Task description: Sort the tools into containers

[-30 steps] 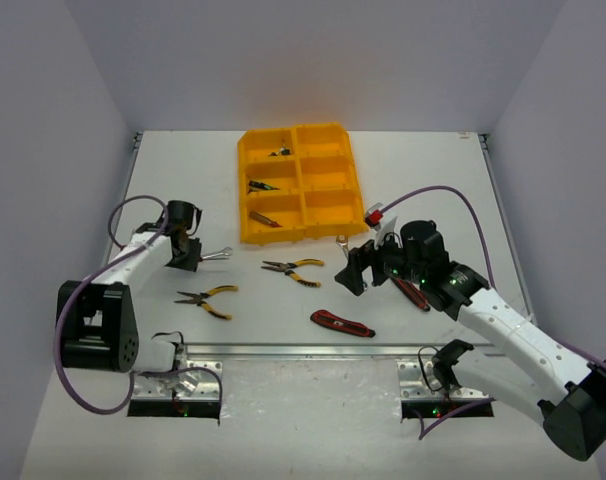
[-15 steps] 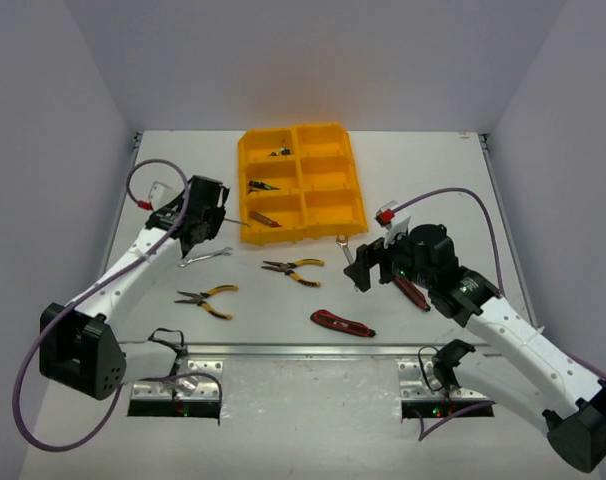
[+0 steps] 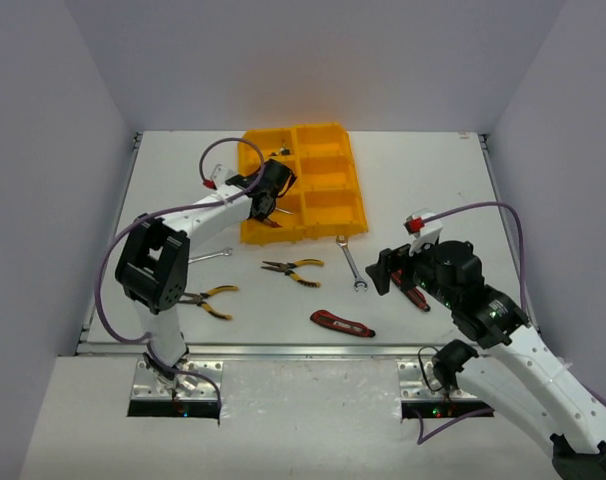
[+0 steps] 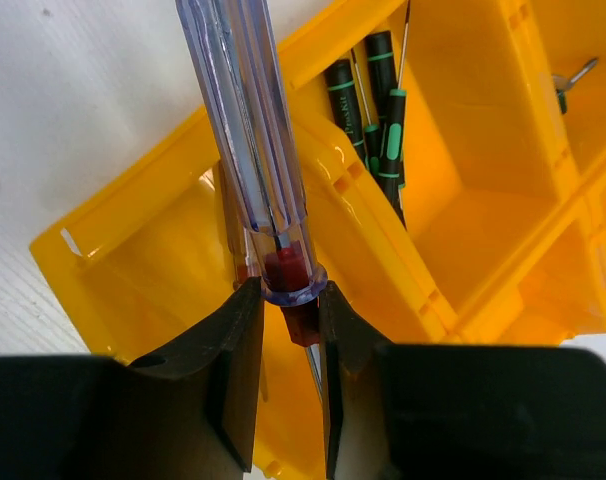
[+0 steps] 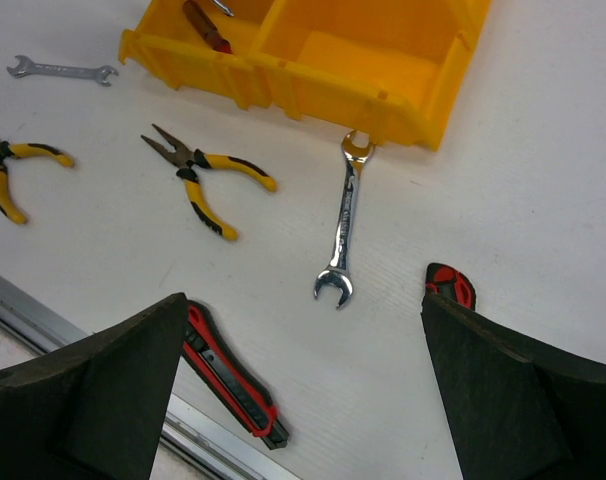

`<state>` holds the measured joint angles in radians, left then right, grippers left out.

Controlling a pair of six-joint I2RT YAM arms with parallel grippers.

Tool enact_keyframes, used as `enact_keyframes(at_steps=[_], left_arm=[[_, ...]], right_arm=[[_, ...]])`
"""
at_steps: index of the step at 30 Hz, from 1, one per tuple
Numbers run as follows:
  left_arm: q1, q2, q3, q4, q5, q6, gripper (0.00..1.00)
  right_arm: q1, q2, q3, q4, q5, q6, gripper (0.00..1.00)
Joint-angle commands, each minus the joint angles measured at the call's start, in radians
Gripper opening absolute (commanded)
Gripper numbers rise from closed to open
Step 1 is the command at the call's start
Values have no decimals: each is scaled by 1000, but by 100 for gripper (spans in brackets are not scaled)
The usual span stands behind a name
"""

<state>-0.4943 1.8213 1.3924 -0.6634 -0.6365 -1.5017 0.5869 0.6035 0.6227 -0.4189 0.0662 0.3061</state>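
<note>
The yellow-orange tray (image 3: 360,214) stands at the back centre. My left gripper (image 3: 265,200) hangs over its left column, shut on a clear-blue-handled screwdriver with a red core (image 4: 251,150), held above the divider wall (image 4: 328,175). Green-handled screwdrivers (image 4: 378,110) lie in the compartment beyond. My right gripper (image 3: 388,272) is wide open and empty above the table (image 5: 303,305). A silver wrench (image 5: 343,225) lies just ahead of it, touching the tray's near wall (image 5: 313,85). A red utility knife (image 5: 233,375) lies by its left finger, another (image 5: 451,285) by its right.
Yellow-black pliers (image 3: 293,268) lie in front of the tray, a second pair (image 3: 208,297) further left. A small silver wrench (image 3: 205,256) lies at the left. A dark-handled screwdriver (image 5: 205,25) lies in the near-left compartment. Metal rails run along the table's near edge (image 3: 293,350).
</note>
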Motion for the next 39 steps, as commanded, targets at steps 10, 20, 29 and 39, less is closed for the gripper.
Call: enact_keyframes(at_steps=[10,20,29,39], left_arm=[[-64,137,109,-15,-40,-96,0],[-82,142,116,-2,-22,-85,27],[-83,-54,-13,99,-41,11,92],[-75,-396,-170,69,-202,203,100]], right_arm=[[1,-68,45,-63,26,-5,99],[1,-50,43,-61,18,-12,99],[-1,-14,30,-33,-6,0,99],[0,106,14,52,-39,66,99]])
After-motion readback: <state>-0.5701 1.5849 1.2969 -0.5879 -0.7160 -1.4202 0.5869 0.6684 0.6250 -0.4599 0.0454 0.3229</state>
